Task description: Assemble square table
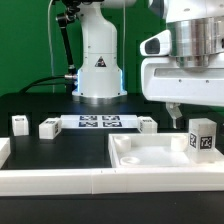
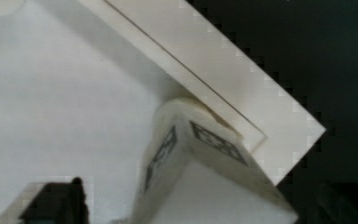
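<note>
Slab point(image 1: 152, 160): a white square tray with a raised rim point(image 1: 122, 150). It lies flat on the black table point(image 1: 60, 150) at 5 o'clock in the exterior view, and its near side is close to the wall.
In the slab: one standing leg point(image 1: 201, 135), upright, with tags on both faces that show. It is near the slab's 4 o'clock corner.
Wrist view: the standing leg point(image 2: 202, 150) shows a tagged face and is just beside the rim point(image 2: 211, 70). I cannot tell whether the two touch.
Outside the slab: three legs rest on the table.
Far-left leg point(image 1: 20, 124): at 9 o'clock in the exterior view.
Left leg point(image 1: 48, 127): just beside the far-left leg, between it and the marker board.
Right leg point(image 1: 148, 124): at the marker board's 3 o'clock end, just beyond the slab's far rim.
Marker board point(image 1: 100, 122): a flat tagged strip at the centre, in front of the robot base point(image 1: 98, 60).
Wall point(image 1: 50, 180): low and white. It runs along the 6 o'clock edge of the table and turns up the 9 o'clock side.
Gripper point(image 1: 174, 112): at 2 o'clock in the exterior view, hanging over the slab at the standing leg's 10 o'clock. In the wrist view the dark fingers point(image 2: 51, 203) are spread wide and clamp nothing.
</note>
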### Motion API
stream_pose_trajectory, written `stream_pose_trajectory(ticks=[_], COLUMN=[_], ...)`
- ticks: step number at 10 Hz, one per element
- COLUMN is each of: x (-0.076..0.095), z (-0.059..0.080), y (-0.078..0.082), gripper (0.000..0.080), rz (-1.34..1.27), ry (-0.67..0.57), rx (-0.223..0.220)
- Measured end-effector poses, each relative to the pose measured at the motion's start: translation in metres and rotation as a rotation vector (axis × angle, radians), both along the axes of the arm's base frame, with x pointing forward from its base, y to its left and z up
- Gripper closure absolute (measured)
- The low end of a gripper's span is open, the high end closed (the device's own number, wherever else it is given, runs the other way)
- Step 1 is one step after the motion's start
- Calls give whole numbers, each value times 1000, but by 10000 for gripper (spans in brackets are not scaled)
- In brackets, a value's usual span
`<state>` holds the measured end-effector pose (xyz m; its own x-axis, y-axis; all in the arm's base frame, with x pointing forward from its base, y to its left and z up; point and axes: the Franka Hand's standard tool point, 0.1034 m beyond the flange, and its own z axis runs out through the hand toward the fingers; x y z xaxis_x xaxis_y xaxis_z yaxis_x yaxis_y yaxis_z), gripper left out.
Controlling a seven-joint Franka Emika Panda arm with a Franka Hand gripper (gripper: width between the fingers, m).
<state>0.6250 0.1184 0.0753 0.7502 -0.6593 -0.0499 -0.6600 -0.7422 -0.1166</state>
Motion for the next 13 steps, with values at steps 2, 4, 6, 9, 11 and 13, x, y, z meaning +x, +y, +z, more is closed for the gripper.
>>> stream_pose_trajectory(ticks=[2, 4, 6, 9, 11, 13], x=[0, -1, -1, -1, -1, -1], z=[0, 0, 0, -1, -2, -2], y=[2, 4, 3, 1, -1, -1], gripper=[151, 151, 151, 151, 151, 410], rz=[208, 388, 543, 702, 760, 759], ry=[-23, -38, -54, -67, -70, -69], rx=[-30, -53, -65, -77, -83, -83])
